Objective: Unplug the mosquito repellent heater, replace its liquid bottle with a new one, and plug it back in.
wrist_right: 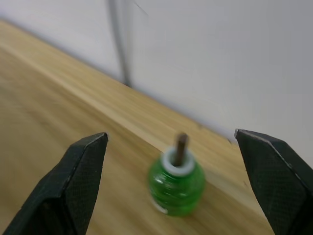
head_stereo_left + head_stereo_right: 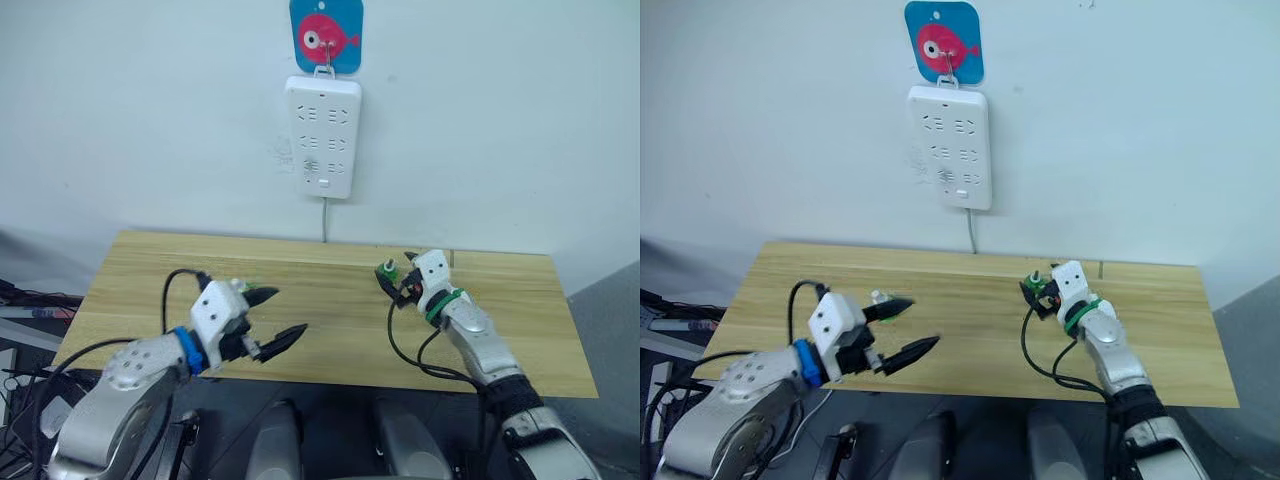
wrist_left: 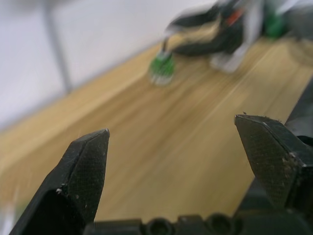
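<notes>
**Right gripper spread wide at the green bottle**

Hovers low over the wooden table with both black fingers well parted and nothing pinched. Faces the green bottle, upright near the table's far edge, wick bare and pointing up, pale ring at the neck. Cannot tell from that neck whether spent or fresh. In the right wrist view, sits between the 2 fingers but apart from both, closer to neither by much.

Likely step in hand: backing away from this bottle, having just let it go. For a clean pick later:
- Advance along the finger line until the round belly lies between the pads, not the neck.
- Keep the wrist level; avoid brushing the wick.
- Close slowly and evenly, since such a small, smooth, round body probably slips or topples under a 1-sided push.
- Lift straight up, away from the wall.

Left gripper: also spread, holding nothing, poised above the near-left part of the table. Small pale-and-green item just beside its upper finger, too small to identify. White power strip on the wall above, sockets bare.
</notes>
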`<state>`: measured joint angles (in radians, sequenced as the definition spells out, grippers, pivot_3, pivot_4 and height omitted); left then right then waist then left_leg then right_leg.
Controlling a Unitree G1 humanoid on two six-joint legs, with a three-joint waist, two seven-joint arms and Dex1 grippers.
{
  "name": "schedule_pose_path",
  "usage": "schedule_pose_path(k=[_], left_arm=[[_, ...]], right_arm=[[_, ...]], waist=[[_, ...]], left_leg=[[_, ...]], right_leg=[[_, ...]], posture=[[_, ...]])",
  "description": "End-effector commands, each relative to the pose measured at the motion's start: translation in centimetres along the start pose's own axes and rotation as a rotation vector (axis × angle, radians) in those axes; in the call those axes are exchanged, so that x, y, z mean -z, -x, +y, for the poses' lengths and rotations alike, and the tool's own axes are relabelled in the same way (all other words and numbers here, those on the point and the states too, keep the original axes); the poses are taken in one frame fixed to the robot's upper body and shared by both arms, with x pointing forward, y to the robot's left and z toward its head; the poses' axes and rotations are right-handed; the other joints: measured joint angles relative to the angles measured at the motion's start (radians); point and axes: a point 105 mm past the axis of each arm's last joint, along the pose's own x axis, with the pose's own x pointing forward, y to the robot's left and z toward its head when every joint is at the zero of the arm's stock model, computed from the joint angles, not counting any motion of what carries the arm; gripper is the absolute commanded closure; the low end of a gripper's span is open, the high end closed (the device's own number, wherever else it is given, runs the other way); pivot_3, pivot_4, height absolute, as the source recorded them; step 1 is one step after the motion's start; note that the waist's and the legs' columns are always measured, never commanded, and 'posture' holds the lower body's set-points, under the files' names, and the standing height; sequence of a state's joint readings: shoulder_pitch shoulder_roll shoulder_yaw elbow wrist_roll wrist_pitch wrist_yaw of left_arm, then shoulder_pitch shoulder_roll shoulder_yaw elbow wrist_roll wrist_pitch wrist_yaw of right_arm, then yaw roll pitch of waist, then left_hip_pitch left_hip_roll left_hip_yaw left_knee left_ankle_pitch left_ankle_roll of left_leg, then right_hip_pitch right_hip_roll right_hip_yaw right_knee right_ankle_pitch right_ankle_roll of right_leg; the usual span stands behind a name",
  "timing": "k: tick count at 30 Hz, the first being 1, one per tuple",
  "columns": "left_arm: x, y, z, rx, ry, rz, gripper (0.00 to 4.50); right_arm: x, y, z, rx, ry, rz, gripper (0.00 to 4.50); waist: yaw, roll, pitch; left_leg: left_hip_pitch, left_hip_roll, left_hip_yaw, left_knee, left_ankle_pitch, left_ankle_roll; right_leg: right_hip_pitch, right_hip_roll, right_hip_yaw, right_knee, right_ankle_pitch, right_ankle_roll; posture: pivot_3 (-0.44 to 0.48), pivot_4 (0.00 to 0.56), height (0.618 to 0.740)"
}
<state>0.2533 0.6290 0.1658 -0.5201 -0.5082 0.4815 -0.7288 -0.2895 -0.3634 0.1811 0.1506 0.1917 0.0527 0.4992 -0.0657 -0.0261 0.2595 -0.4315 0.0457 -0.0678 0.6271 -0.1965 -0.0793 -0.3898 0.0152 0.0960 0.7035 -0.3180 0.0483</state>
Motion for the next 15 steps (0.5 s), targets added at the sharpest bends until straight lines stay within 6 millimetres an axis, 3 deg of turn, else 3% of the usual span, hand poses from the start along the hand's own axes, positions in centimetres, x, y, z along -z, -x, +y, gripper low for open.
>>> schedule_pose_path(k=[1,4,7,15], left_arm=[[2.0,2.6,1.7,-0.162,0.037,-0.001,0.00],[4.9,4.9,2.9,-0.291,0.120,0.045,0.00],[6.1,6.5,3.8,-0.384,0.148,0.043,0.00],[7.5,7.2,3.2,-0.427,0.123,0.050,0.00]], right_arm=[[-4.7,1.5,3.1,-0.213,0.061,-0.066,0.06],[-6.3,2.6,4.9,-0.330,0.127,-0.046,0.06],[-7.2,3.5,6.3,-0.418,0.184,-0.021,0.06],[-7.8,4.1,7.0,-0.505,0.251,0.042,0.06]], waist=[[0.000,0.000,-0.001],[0.002,-0.001,-0.001],[0.008,-0.002,-0.002],[0.016,-0.007,-0.005]], left_leg=[[0.000,0.000,0.000,0.000,0.000,0.000],[0.000,0.000,-0.002,0.001,0.000,0.000],[0.000,0.000,-0.002,0.002,0.001,-0.001],[0.000,0.000,0.005,0.002,0.002,-0.002]], right_leg=[[0.000,0.000,0.000,0.000,0.000,0.000],[0.001,-0.001,-0.001,0.000,0.000,0.000],[0.001,0.000,-0.001,0.000,-0.002,0.002],[0.001,-0.001,0.001,-0.005,-0.001,0.004]], posture=[[-0.034,0.201,0.723],[-0.028,0.196,0.723],[-0.016,0.196,0.723],[0.010,0.216,0.723]])
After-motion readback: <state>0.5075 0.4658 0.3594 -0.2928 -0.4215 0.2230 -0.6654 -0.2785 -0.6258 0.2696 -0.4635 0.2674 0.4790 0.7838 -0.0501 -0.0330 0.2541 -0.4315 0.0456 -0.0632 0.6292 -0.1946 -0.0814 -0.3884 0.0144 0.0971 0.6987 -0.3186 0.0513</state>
